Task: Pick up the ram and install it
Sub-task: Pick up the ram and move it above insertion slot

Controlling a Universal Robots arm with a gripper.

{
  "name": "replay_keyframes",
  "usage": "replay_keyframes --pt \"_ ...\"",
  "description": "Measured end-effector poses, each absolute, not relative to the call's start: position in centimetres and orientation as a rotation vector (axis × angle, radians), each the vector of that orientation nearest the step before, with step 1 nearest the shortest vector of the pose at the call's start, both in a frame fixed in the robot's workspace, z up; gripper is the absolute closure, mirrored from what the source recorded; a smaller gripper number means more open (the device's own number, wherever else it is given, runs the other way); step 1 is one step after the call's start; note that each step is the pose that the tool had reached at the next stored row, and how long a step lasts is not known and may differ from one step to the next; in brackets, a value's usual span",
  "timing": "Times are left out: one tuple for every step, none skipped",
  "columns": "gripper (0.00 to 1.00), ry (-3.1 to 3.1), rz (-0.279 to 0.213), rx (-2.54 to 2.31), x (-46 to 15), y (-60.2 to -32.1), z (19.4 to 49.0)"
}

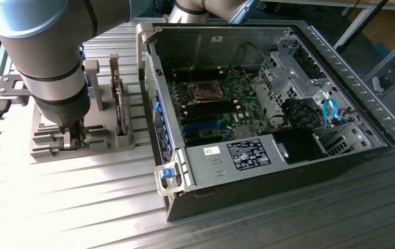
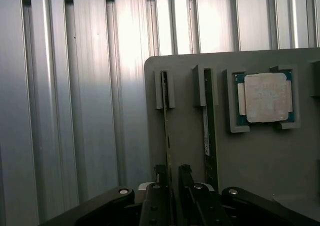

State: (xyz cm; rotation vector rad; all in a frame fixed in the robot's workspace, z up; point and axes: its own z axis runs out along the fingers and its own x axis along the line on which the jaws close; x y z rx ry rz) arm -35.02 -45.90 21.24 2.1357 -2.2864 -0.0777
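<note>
Table (image 1: 79,207): ribbed metal slats, with everything standing on them.
My pincer (image 1: 72,141): at the exterior view's left, pointing straight down onto the grey holder (image 1: 45,150). I judge it comes from above because the sticks stand on edge, so only their top edges can be reached.
Pincer state (image 2: 172,173): narrow but not closed. The fingers (image 2: 160,178) straddle the ram (image 2: 166,126); one finger sits against it and a slim gap shows on the other side.
Ram, where: upright on its long edge in a slot of the holder (image 2: 185,136), outside the computer, not yet lifted.
Ram, look: edge-on to my wrist, it reads as a long, thin, dark strip with a faint olive cast. Its chips and label face sideways, so I cannot make them out.
Spare stick (image 2: 207,131): stands parallel just beside the ram in its own slot, with a sliver of white label showing. In the exterior view it stands just behind my pincer.
Processor (image 2: 265,96): lies flat in a square recess beyond the spare stick.
Computer case (image 1: 204,46): at the exterior view's right, lying open side up, so its green board (image 1: 218,104) can be reached from above.
</note>
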Motion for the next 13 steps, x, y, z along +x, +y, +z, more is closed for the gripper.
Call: replay_keyframes --pt "0.76 -2.286 -0.078 2.136 -34.94 -45.91 21.24" --pt "0.76 -2.286 -0.078 2.136 -34.88 -45.91 21.23" --pt "0.76 -2.287 -0.078 2.136 -34.86 -45.9 21.23" --pt "0.76 -2.286 -0.078 2.136 -34.86 -45.91 21.23" --pt "0.76 -2.286 -0.078 2.136 -34.85 -45.92 21.24" --pt "0.76 -2.286 -0.078 2.136 -34.84 -45.96 21.25" --pt "0.76 -2.286 -0.078 2.136 -34.84 -46.0 21.24" --pt "0.76 -2.286 -0.078 2.136 -34.85 -46.07 21.24" --pt "0.76 -2.286 -0.078 2.136 -34.85 -46.12 21.24" --pt "0.76 -2.286 -0.078 2.136 -34.85 -46.17 21.24" --pt "0.76 -2.286 -0.078 2.136 -34.85 -46.19 21.24" --pt "0.76 -2.286 -0.078 2.136 -34.85 -46.19 21.24" --pt "0.76 -2.286 -0.078 2.136 -34.85 -46.19 21.24"
